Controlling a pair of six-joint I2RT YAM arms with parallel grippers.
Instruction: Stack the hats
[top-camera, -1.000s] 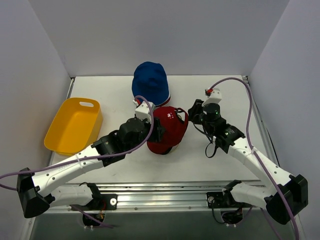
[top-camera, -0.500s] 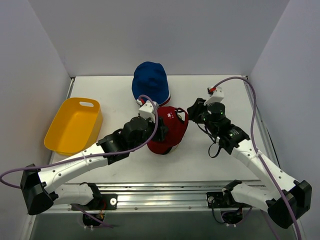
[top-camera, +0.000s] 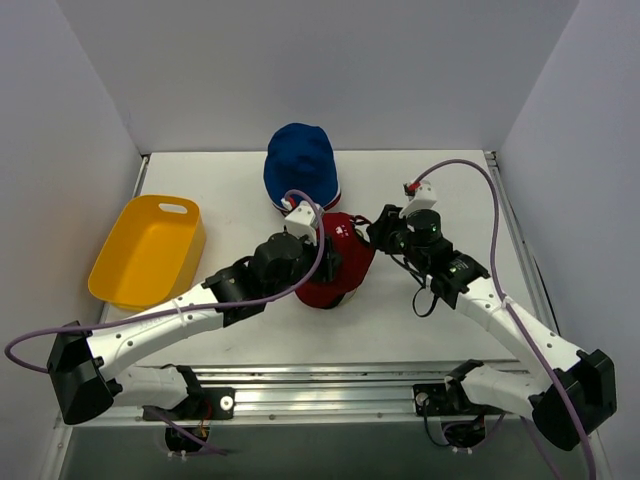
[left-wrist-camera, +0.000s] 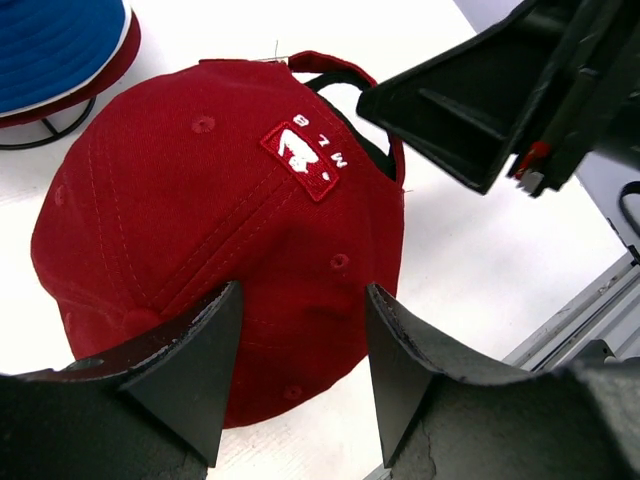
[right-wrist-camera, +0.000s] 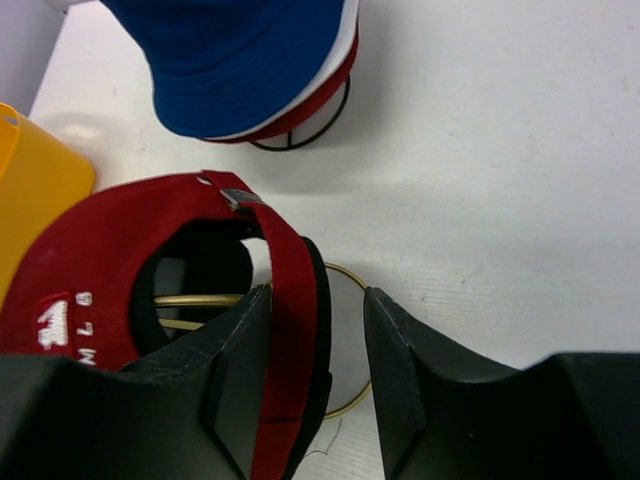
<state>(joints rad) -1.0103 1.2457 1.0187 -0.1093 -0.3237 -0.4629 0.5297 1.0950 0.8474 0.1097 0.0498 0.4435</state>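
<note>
At mid-table, just before the blue hat (top-camera: 300, 165), the red baseball cap (top-camera: 335, 262) sits on a gold wire frame (right-wrist-camera: 195, 298), the left gripper (left-wrist-camera: 303, 290) spread above its soft, light crown, the right gripper (right-wrist-camera: 318, 300) parted astride the rear strap (right-wrist-camera: 292, 262), likely the surest hold.

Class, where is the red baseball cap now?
Top view: the red baseball cap sits mid-table, just in front of the blue hat, between the left end effector and right end effector.
</note>
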